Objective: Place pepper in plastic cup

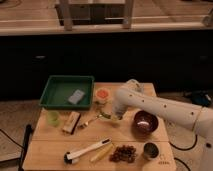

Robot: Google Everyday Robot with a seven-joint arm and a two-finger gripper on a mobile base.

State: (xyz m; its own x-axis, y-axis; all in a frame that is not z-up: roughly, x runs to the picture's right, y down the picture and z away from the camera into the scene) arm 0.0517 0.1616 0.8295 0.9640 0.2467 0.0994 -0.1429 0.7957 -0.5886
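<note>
The green pepper [105,115] sticks out to the left of my gripper [115,117], which is shut on it just above the wooden table [50,150], left of the dark bowl [145,123]. The white arm [160,107] reaches in from the right. The plastic cup [102,94], cream-white with orange inside, stands upright a little behind and left of the gripper, next to the green tray [60,102].
The tray holds a grey piece [76,96]. A light green cup [52,118], a wooden block [71,122] and a fork [88,121] lie at the left. A brush [86,150], a yellow stick [101,152], a dark cluster [124,153] and a metal cup [150,150] lie along the front.
</note>
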